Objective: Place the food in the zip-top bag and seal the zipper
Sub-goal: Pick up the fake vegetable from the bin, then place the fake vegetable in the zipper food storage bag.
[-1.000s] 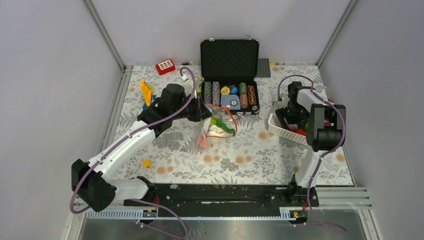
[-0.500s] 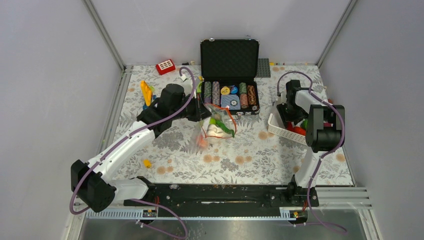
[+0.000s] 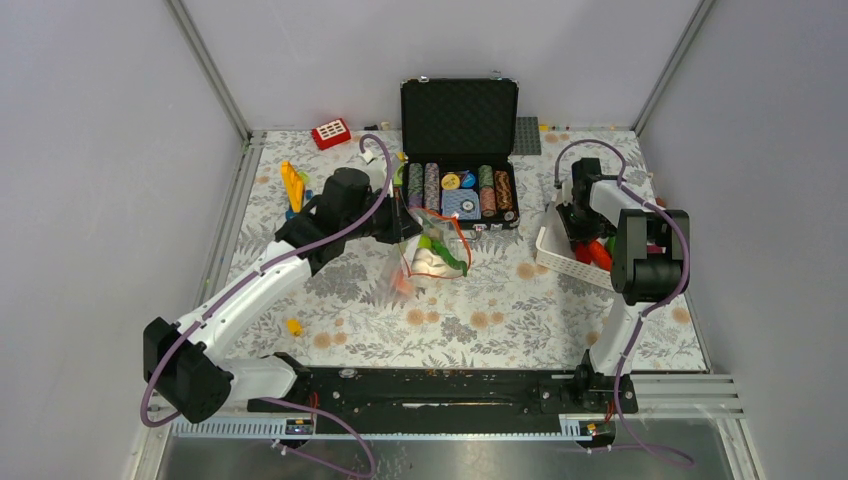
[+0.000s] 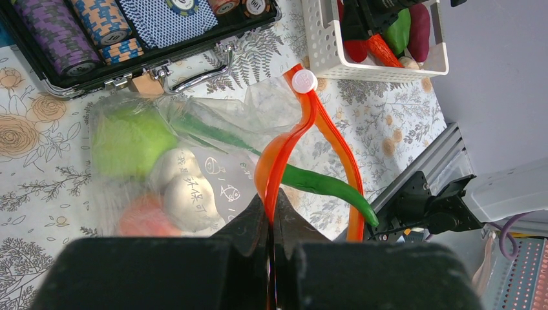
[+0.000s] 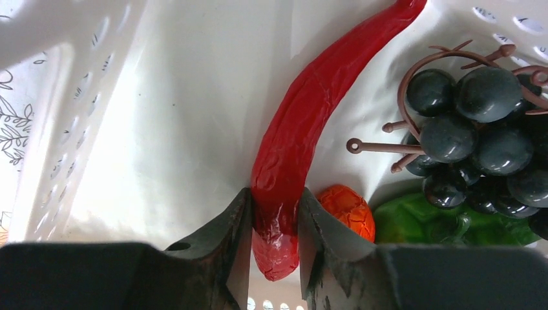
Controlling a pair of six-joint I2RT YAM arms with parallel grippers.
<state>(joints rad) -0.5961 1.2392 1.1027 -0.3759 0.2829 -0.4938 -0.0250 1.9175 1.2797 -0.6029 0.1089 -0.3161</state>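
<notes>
Right gripper (image 5: 274,210) tighter around red chili (image 5: 310,110)

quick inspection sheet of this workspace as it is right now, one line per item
surface: floral table cover, no spills seen
job's things: zip-top bag mouth open, holding green, white and orange food; a green chili pokes out past the zipper; red chili, grapes and other pieces in the white basket
clutter: open poker chip case, red block, yellow blocks
grippers: left gripper shut on the zipper; right gripper clamped on the red chili inside the basket
cables: purple cable running along each arm
surroundings: grey walls, nothing else seen
</notes>
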